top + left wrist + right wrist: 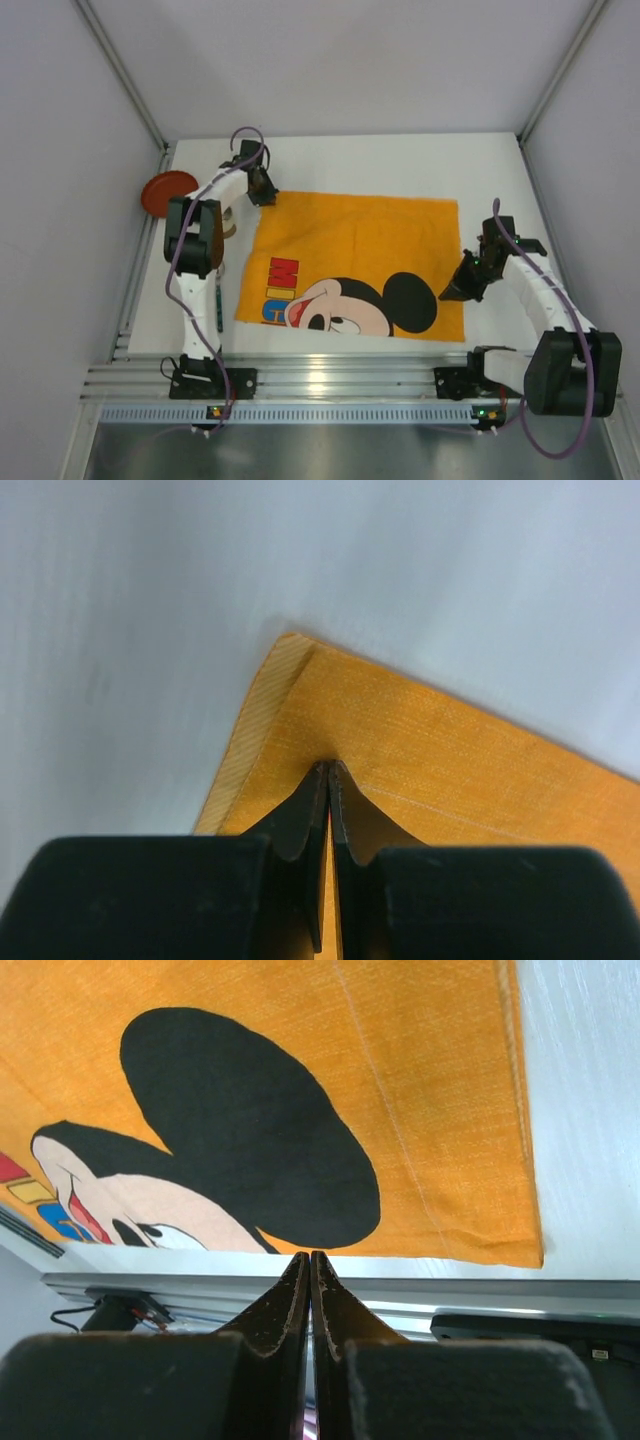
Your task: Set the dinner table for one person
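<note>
We see the white table (400, 160) spanning the floor betw. the walls, w/ the orange cloth (350, 235) lying flat on its middle. Left gripper (262, 190) is at the cloth's far-left corner, jaws pressed together, tips touching the fabric; we can't tell if any cloth is pinched. Right gripper (450, 293) is by the cloth's near-right corner, jaws closed too, nothing betw. them. A red plate (165, 192) sits at the table's left edge, well apart from the cloth
</note>
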Motion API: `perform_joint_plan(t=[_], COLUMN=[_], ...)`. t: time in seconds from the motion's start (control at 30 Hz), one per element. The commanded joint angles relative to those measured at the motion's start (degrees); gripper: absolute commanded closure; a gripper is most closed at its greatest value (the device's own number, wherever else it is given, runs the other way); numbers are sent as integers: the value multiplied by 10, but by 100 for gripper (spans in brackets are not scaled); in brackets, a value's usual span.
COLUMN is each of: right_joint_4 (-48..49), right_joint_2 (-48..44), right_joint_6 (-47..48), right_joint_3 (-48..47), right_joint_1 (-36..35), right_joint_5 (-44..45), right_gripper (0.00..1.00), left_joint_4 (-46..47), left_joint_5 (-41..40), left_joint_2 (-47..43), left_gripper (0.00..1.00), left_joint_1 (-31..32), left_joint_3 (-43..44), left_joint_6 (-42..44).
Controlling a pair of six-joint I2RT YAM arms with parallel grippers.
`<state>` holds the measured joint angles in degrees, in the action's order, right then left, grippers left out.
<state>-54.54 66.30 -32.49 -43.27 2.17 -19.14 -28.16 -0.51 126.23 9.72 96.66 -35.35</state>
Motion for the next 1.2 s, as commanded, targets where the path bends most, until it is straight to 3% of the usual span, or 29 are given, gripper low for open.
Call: perform_joint_plan(t=[0.0,0.27,0.63,0.73,0.77,0.83,0.87,0.9,0.97,1.17], right_joint_4=[33,85,143,150,153,167,175,182,194,218], right_joint_2=[15,92,272,310,313,307,300,299,305,338], right_joint_6=[11,23,56,61,60,62,62,61,66,70], right_joint_3=[-28,-40,-176,-201,-211,-207,-203,-197,-183,-164], right_joint_1=[5,5,3,0,-2,-4,-4,-4,-5,-5], right_joint_5=[9,13,2,-17,-30,-41,-50,-55,-62,-67], right_gripper=[100,100,100,100,100,100,100,100,100,100], left_joint_4=[-44,-59,-57,-69,-69,-66,-71,-92,-101,-138], left_joint_5=[-36,-27,-52,-31,-27,-9,-17,-26,-33,-46], left_joint_2=[49,70,24,14,-2,-20,-38,-47,-80,-185], left_gripper=[94,96,99,78,60,38,23,17,12,11], left_joint_1=[-36,-66,-66,-63,-59,-41,-31,-22,1,29], left_joint_3=[39,71,-18,-13,-12,-3,5,23,28,5], left_joint_6=[25,20,-28,-31,-31,-24,-18,-13,-12,-27])
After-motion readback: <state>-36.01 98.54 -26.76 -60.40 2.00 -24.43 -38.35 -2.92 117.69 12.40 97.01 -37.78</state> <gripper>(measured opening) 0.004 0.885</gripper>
